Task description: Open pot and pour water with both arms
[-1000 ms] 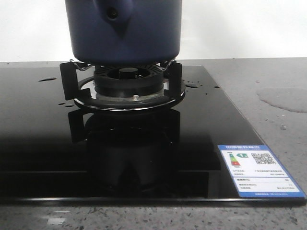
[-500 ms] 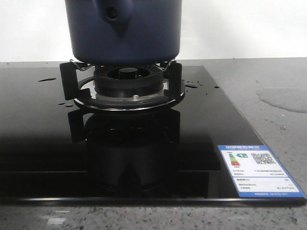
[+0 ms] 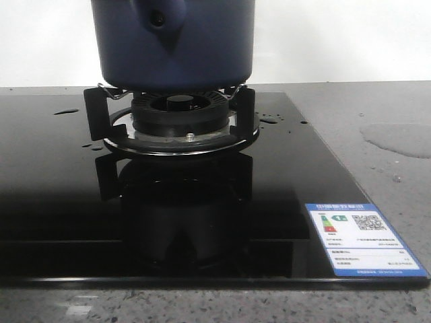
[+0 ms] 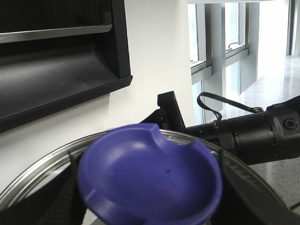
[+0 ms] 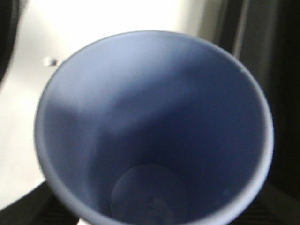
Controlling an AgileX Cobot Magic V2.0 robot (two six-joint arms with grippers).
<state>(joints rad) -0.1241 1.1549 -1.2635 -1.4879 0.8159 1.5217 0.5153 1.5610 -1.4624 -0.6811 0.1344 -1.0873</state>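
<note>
The dark navy pot (image 3: 175,47) stands on the burner's supports, its stubby handle socket (image 3: 158,19) facing me; its top is cut off by the frame. Neither gripper shows in the front view. In the left wrist view my left gripper (image 4: 150,197) is shut on the blue knob (image 4: 150,178) of a lid, whose steel rim (image 4: 42,168) curves around it. The lid hangs in the air in front of a white wall. My right gripper (image 5: 150,208) is shut on a pale-blue cup (image 5: 154,117), which fills the right wrist view, mouth toward the camera. I cannot tell whether the cup holds water.
The gas burner (image 3: 180,111) sits on a black glass hob (image 3: 54,188) with an energy label (image 3: 360,239) at its front right. Water drops (image 3: 269,121) lie on the glass and a puddle (image 3: 401,138) on the grey counter. A black range hood (image 4: 56,70) and the other arm (image 4: 262,136) show behind the lid.
</note>
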